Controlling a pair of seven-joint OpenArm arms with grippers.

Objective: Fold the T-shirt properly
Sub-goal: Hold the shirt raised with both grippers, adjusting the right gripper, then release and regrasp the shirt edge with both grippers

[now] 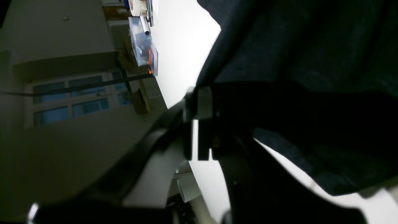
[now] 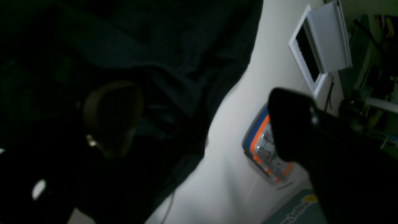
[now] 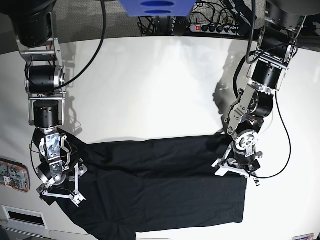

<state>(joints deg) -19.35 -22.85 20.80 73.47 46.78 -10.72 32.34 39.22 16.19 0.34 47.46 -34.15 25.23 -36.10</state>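
Left claw (image 3: 235,173) pinches the T-shirt (image 3: 165,190); right claw (image 3: 62,192) gapes over it.

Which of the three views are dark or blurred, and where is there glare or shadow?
Base view: evenly lit and sharp, with soft arm shadows on the white table. Left wrist view: the T-shirt is nearly black and the bright table is overexposed. Right wrist view: very dark and blurred, so the right hand shows only as vague silhouettes.

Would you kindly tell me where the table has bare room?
The table is bare between the T-shirt and the power strip. The near edge is crowded with shirt and both grippers.
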